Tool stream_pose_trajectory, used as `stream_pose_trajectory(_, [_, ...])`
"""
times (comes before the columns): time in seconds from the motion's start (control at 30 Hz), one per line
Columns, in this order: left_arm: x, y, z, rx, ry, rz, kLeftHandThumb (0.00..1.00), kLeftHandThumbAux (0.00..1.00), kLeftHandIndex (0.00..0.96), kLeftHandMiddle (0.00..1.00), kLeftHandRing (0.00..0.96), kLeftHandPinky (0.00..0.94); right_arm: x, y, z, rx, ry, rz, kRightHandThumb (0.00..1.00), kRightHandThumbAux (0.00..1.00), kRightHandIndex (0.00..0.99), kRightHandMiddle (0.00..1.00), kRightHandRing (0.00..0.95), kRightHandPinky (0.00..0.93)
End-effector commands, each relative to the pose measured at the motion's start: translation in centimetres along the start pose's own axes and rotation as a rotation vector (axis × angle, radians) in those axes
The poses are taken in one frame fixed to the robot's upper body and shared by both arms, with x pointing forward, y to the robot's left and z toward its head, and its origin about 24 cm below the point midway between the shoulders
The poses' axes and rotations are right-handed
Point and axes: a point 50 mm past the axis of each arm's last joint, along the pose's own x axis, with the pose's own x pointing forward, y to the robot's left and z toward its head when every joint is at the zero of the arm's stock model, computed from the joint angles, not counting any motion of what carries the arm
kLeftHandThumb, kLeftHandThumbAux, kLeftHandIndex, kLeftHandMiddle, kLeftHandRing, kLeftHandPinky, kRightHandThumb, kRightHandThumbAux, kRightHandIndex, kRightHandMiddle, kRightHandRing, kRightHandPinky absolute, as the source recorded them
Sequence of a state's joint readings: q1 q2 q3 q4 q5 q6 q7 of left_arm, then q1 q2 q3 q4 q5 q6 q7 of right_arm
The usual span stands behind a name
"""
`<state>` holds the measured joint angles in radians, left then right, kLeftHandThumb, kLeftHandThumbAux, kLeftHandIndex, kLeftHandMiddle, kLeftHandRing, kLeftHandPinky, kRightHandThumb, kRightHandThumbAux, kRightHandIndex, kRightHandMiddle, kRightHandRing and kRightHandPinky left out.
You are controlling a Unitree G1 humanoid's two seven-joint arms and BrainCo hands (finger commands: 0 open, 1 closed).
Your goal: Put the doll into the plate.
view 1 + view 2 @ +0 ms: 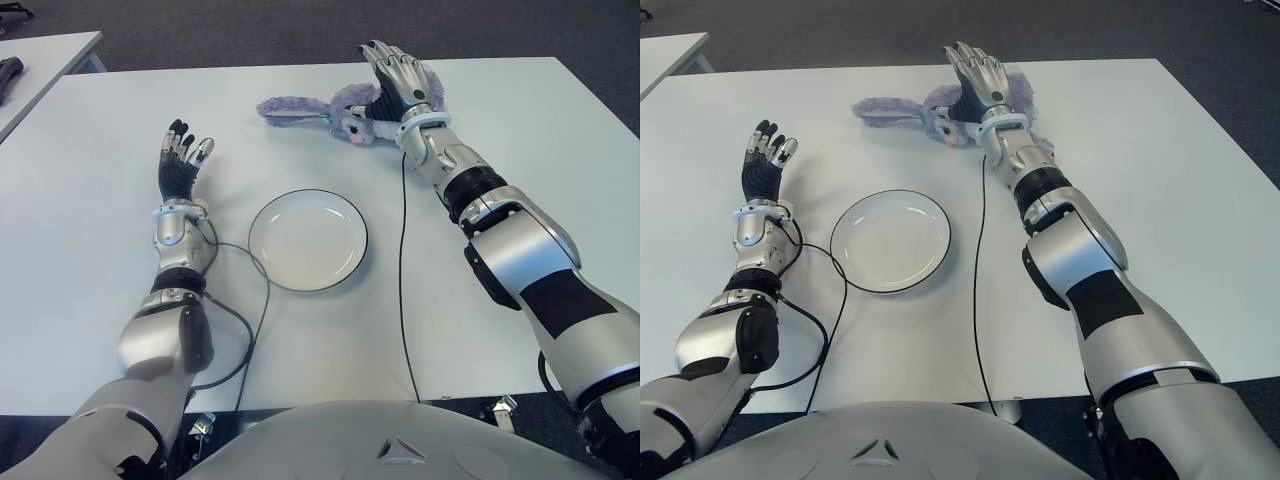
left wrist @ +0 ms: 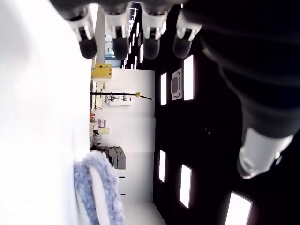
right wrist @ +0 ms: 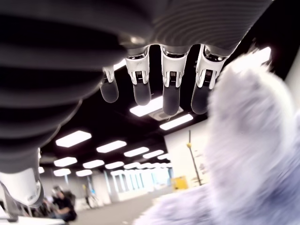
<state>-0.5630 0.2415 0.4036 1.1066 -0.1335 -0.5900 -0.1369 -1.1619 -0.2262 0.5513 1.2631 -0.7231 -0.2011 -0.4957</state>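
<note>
A fluffy purple rabbit doll (image 1: 345, 112) lies on the white table (image 1: 100, 190) at the far middle, its long ears (image 1: 290, 107) stretched to the left. My right hand (image 1: 400, 72) stands open at the doll's body, palm toward it and fingers (image 3: 171, 86) straight; the fur (image 3: 248, 140) fills the space by the palm, and nothing is grasped. The white plate (image 1: 308, 240) with a dark rim sits empty near the table's middle, in front of the doll. My left hand (image 1: 183, 155) shows left of the plate, open, fingers (image 2: 117, 28) spread, holding nothing.
A black cable (image 1: 403, 280) runs from the right wrist down to the near edge, just right of the plate. Another cable (image 1: 262, 300) loops by the left forearm near the plate. A second table (image 1: 50, 55) stands at the far left with a dark object (image 1: 8, 75).
</note>
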Motion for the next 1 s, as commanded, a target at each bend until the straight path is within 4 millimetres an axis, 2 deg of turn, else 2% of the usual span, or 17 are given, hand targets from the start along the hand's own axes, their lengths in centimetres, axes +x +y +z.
stream_pose_trajectory(0.03, [-13.0, 2.2, -11.6, -0.006, 0.529, 0.124, 0.000, 0.654, 0.007, 0.043, 0.029, 0.046, 0.1, -0.2, -0.8, -0.085, 0.017, 0.044, 0.197, 0.534, 0.056, 0.086, 0.111, 0.177])
stream_pose_trajectory(0.33, [-12.9, 2.2, -11.6, -0.001, 0.530, 0.129, 0.006, 0.638, 0.014, 0.049, 0.033, 0.049, -0.3, -0.2, -2.1, -0.087, 0.059, 0.064, 0.187, 0.516, 0.038, 0.080, 0.106, 0.169])
stream_pose_trajectory(0.53, [-12.9, 2.2, -11.6, -0.008, 0.525, 0.133, 0.011, 0.647, 0.018, 0.052, 0.036, 0.051, -0.6, 0.0, -3.1, -0.088, 0.093, 0.086, 0.178, 0.510, 0.037, 0.088, 0.121, 0.196])
stream_pose_trajectory(0.77, [-12.8, 2.2, -11.5, -0.027, 0.522, 0.146, 0.003, 0.645, 0.029, 0.061, 0.046, 0.059, -0.9, 0.1, -3.9, -0.089, 0.125, 0.123, 0.197, 0.504, 0.040, 0.100, 0.141, 0.215])
stream_pose_trajectory(1.0, [-12.8, 2.3, -11.5, -0.037, 0.521, 0.153, 0.006, 0.648, 0.035, 0.072, 0.055, 0.076, -1.3, 0.1, -5.2, -0.096, 0.171, 0.168, 0.213, 0.498, 0.043, 0.098, 0.135, 0.195])
